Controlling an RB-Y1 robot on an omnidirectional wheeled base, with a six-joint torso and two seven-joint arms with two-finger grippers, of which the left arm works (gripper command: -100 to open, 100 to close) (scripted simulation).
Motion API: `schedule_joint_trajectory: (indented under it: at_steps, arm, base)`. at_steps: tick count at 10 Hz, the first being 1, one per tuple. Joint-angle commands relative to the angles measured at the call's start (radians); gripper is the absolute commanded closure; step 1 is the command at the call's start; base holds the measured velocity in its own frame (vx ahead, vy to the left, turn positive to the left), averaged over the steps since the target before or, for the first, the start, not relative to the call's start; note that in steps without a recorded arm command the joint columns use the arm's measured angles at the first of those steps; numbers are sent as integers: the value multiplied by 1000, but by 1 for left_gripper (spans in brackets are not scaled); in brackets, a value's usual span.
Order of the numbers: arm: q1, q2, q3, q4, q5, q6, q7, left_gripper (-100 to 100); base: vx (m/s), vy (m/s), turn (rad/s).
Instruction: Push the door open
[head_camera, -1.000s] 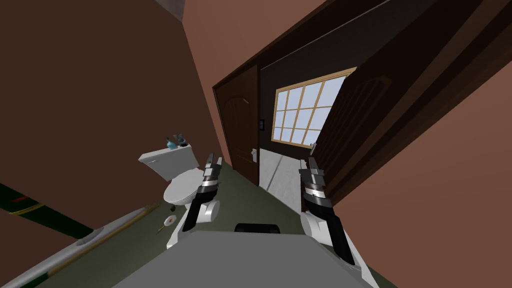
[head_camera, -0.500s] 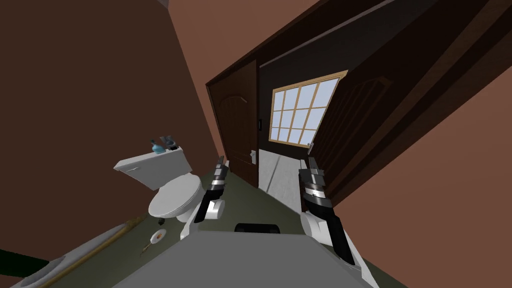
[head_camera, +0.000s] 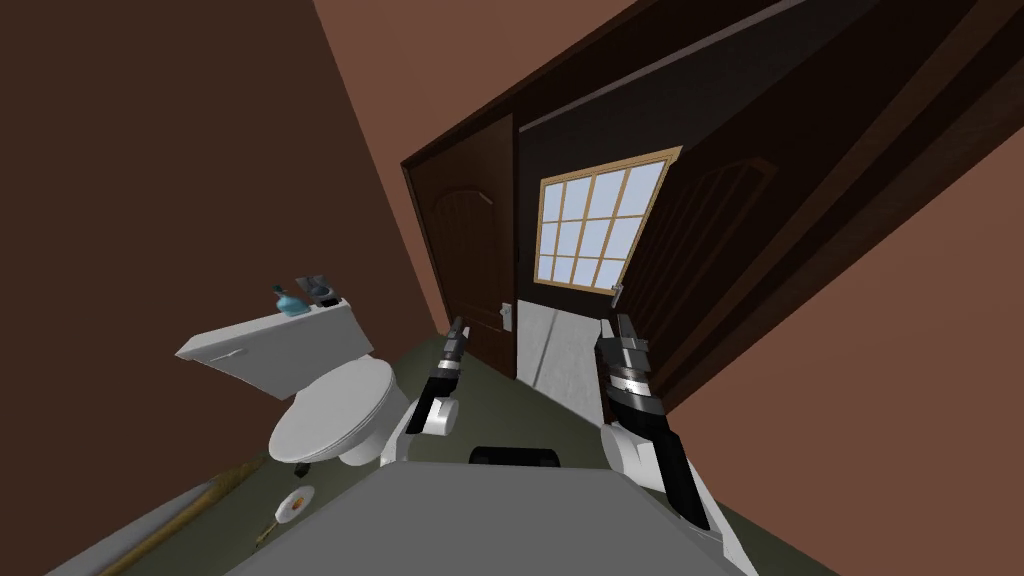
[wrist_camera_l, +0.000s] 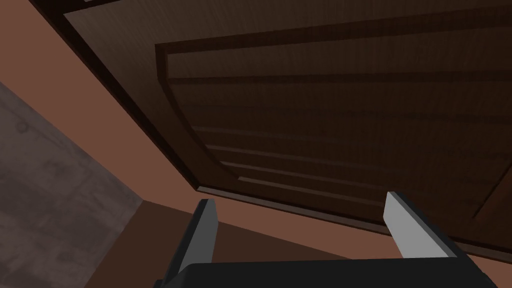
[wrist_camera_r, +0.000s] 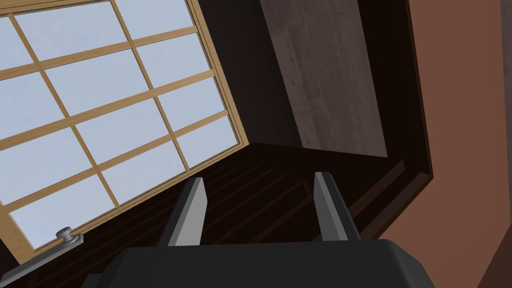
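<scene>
Standing part open, door (head_camera: 700, 240) is on my right w/ its free edge and handle (head_camera: 617, 291) just ahead of the right hand (head_camera: 622, 325). A window (head_camera: 595, 225) shows through the gap.

The whole head view has swung since 1 s ago and the toilet (head_camera: 330, 420) has slid off to the left, so that's my own turn twd the doorway, not things moving. The door's gap looks approx the same; can't tell if it has swung any further.

The right hand keeps its place by the door edge, fingers apart, nothing held. The left hand (wrist_camera_l: 300, 200) has come inward and now faces a 2nd, closed door (head_camera: 470, 260), fingers wide, empty.

Judgement: I'm lining up, and the push isn't finished.

No brands, labels or writing readable anywhere, incl. the bottle (head_camera: 288, 300) on the tank.
</scene>
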Motion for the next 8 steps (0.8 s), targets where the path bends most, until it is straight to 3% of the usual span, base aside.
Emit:
schedule_joint_trajectory:
  at_steps: [1, 3, 8]
  arm:
    - [-26, -4, -21, 50, -5, 17, 6, -100]
    - [-41, -3, -33, 90, -7, 26, 10, -100]
    - [-108, -4, -90, 246, -18, 66, 33, -100]
  base:
    - [86, 99, -131]
    - [65, 88, -90]
    - [64, 89, -117]
